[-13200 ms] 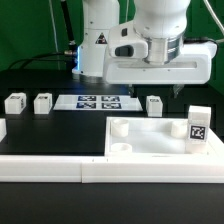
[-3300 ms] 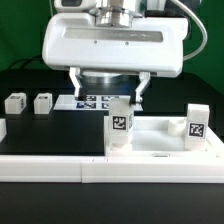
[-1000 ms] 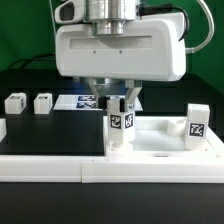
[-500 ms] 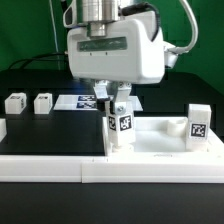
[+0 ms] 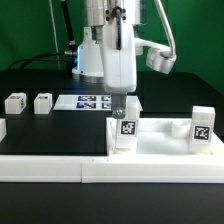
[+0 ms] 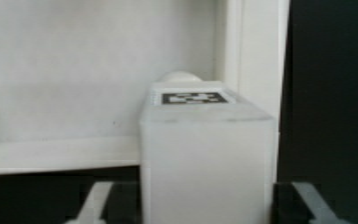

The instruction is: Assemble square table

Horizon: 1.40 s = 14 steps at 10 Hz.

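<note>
The square table's white slab (image 5: 160, 150) lies flat at the exterior view's right, behind the low wall. One tagged white leg (image 5: 125, 131) stands upright at the slab's near-left corner. My gripper (image 5: 124, 112) comes straight down on it, seen edge-on, shut on its upper part. In the wrist view the leg (image 6: 208, 140) fills the space between my gripper's (image 6: 208, 205) fingers, with the slab's rim (image 6: 69, 90) beyond. A second leg (image 5: 201, 127) stands at the slab's right corner. Two loose legs (image 5: 14, 102) (image 5: 42, 102) sit at the left.
The marker board (image 5: 90, 101) lies flat behind the gripped leg. The long low white border wall (image 5: 50, 166) runs along the front of the black table. The arm's white base (image 5: 95, 55) rises at the back.
My gripper has turned about its vertical axis from broadside to edge-on and closed on the leg. The leg has moved from beside the marker board to the slab's near-left corner; the slab stays in the same place.
</note>
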Motion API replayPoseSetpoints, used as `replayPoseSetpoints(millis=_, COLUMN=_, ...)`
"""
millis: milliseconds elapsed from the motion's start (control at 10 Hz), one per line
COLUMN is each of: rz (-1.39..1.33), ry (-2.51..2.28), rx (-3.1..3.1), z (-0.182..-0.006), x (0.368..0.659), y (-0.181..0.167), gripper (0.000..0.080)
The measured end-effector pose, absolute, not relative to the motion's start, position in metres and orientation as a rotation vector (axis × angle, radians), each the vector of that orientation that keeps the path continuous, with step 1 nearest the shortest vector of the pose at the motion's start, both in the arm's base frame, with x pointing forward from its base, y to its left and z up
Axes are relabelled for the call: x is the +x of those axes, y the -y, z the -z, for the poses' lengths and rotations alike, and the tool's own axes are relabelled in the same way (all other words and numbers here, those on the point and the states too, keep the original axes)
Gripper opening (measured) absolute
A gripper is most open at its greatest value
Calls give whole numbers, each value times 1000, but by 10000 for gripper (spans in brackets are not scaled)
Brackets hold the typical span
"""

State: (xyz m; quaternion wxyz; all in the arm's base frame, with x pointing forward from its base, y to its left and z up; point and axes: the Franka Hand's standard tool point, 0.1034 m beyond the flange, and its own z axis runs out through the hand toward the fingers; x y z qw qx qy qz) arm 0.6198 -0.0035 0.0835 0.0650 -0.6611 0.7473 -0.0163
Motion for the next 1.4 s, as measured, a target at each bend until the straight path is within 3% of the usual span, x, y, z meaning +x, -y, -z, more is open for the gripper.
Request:
replayPoseSetpoints(millis=300, rz=50, ry=-2250, rx=-2004, z=-83, x=619, y=4, gripper=292)
replayPoseSetpoints(millis=500, rz=5, ry=-1951, rx=-2303, z=-90, x=612, y=10, gripper=604)
replayPoseSetpoints(millis=600, rz=20, ry=-1743, rx=-2464, z=-92, x=614, y=12, gripper=635)
replayPoseSetpoints(millis=1100, rz=30, ry=-1018, rx=-2855, z=-91, x=614, y=3, gripper=649)
replayPoseSetpoints(millis=1400, rz=52, ry=-313, rx=-3058, z=-86, x=623, y=9, gripper=649)
